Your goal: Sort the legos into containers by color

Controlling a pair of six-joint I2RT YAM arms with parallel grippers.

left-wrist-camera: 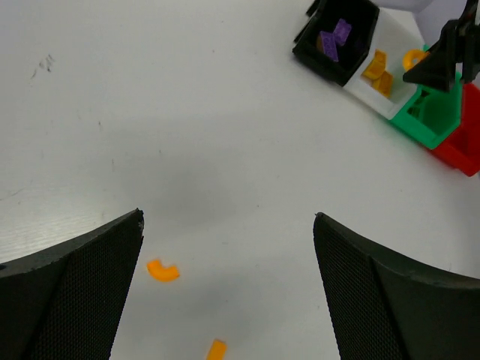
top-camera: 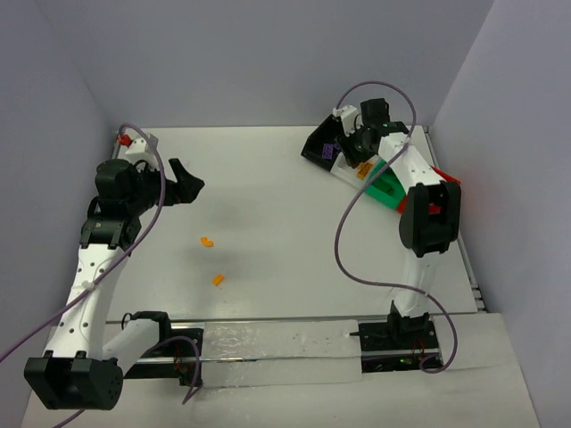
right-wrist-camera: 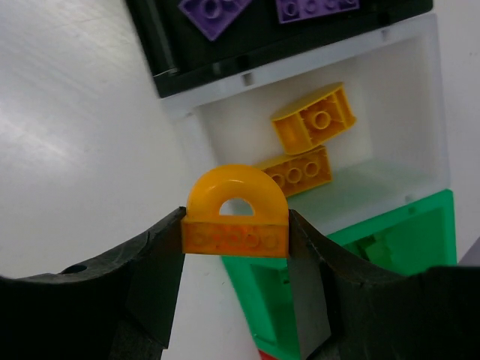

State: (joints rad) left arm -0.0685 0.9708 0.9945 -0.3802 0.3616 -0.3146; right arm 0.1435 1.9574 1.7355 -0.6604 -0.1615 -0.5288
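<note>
The bins stand in a row at the back right: black (left-wrist-camera: 319,58), white (left-wrist-camera: 390,105), green (left-wrist-camera: 424,127), red (left-wrist-camera: 459,154). My right gripper (right-wrist-camera: 236,225) is shut on an orange arch piece (right-wrist-camera: 236,202), held above the near wall of the white bin (right-wrist-camera: 225,120), beside the green bin (right-wrist-camera: 409,214). The white bin holds two orange bricks (right-wrist-camera: 313,116). The black bin (right-wrist-camera: 150,37) holds purple pieces (right-wrist-camera: 214,11). My left gripper (left-wrist-camera: 227,217) is open and empty above the table at the left (top-camera: 183,185). Two orange pieces (top-camera: 206,241) (top-camera: 218,280) lie on the table.
A small white camera mount sits on the left arm's wrist. Walls close the table at the back and both sides. The right arm (top-camera: 428,218) reaches over the red end of the bin row. A rail (top-camera: 268,343) runs along the near edge.
</note>
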